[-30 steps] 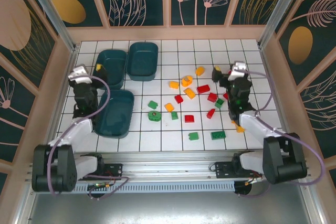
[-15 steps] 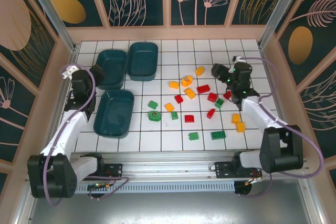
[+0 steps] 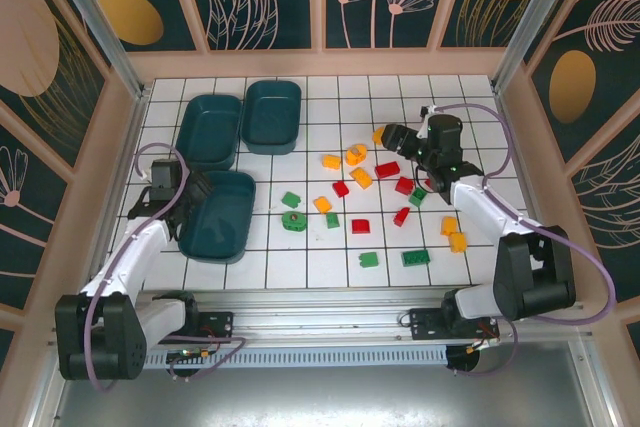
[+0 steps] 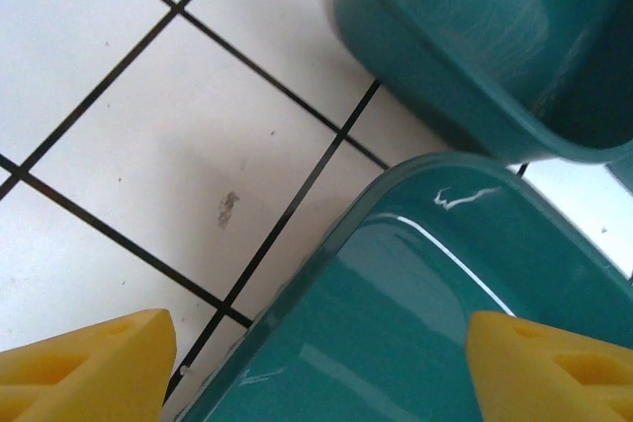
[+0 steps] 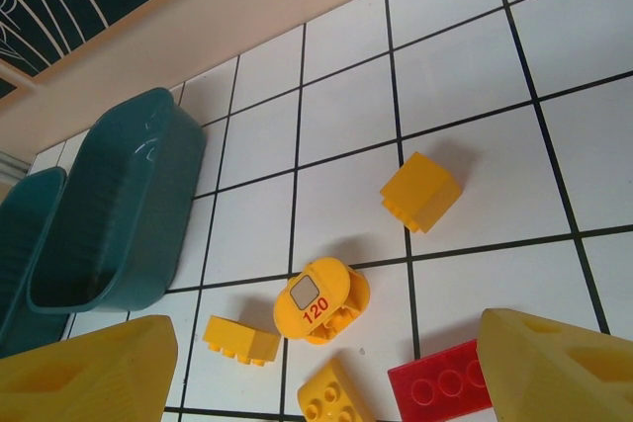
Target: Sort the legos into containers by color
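Observation:
Red, green and yellow legos (image 3: 361, 178) lie scattered over the white tiled floor right of centre. Three dark teal containers stand at left: two at the back (image 3: 209, 130) (image 3: 271, 115) and one nearer (image 3: 216, 215). My left gripper (image 3: 195, 192) (image 4: 316, 373) is open, its yellow fingertips (image 4: 84, 363) either side of the near container's left rim (image 4: 326, 264), holding nothing. My right gripper (image 3: 393, 137) (image 5: 326, 373) is open well above the table near the yellow legos: a rounded one marked 120 (image 5: 321, 300), a cube (image 5: 420, 192), two bricks (image 5: 242, 340) (image 5: 336, 397), and a red brick (image 5: 440, 382).
A round green piece (image 3: 294, 219) lies near the front container. Green bricks (image 3: 415, 257) and two yellow ones (image 3: 457, 241) sit toward the near right. Raised walls border the floor at the back, left and right. In the right wrist view the back containers (image 5: 119, 205) stand at left.
My left gripper has come from beside the back-left container toward me, to the near container's rim. My right gripper has swung left toward the yellow legos.

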Available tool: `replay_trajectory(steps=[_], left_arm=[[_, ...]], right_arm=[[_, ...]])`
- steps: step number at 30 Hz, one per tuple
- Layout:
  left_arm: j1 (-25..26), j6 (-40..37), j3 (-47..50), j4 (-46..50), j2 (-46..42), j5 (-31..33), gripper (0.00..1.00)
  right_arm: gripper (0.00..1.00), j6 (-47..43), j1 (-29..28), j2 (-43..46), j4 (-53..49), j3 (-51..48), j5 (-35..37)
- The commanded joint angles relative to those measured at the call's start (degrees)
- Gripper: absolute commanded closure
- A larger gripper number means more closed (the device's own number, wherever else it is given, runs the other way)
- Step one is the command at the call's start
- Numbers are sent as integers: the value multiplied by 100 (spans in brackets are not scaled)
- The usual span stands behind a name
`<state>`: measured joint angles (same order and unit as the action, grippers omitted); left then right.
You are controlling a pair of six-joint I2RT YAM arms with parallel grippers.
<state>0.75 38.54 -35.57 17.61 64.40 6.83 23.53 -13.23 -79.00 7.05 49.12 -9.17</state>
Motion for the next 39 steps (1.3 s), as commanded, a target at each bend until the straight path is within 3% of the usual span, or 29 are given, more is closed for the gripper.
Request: replay_trajectory(steps=[1, 12, 18, 25, 30, 39], left_arm=[[-9, -291, 78, 171, 156, -116, 25], [-1, -315, 131, 269, 51, -331, 37], [2, -166, 294, 278, -160, -294, 38], [181, 181, 480, 123, -302, -942, 44], [631, 350, 546, 214, -393, -686, 48], [787, 430, 982, 182, -631, -637, 61]], right_arm=[[20, 73, -37, 104, 93, 0, -87], [20, 161, -39, 318, 135, -321, -24], [20, 249, -39, 473, 265, -537, -145], [19, 301, -39, 460, 280, -616, -206], [19, 301, -39, 469, 322, -632, -155], [19, 339, -39, 342, 368, -610, -233]])
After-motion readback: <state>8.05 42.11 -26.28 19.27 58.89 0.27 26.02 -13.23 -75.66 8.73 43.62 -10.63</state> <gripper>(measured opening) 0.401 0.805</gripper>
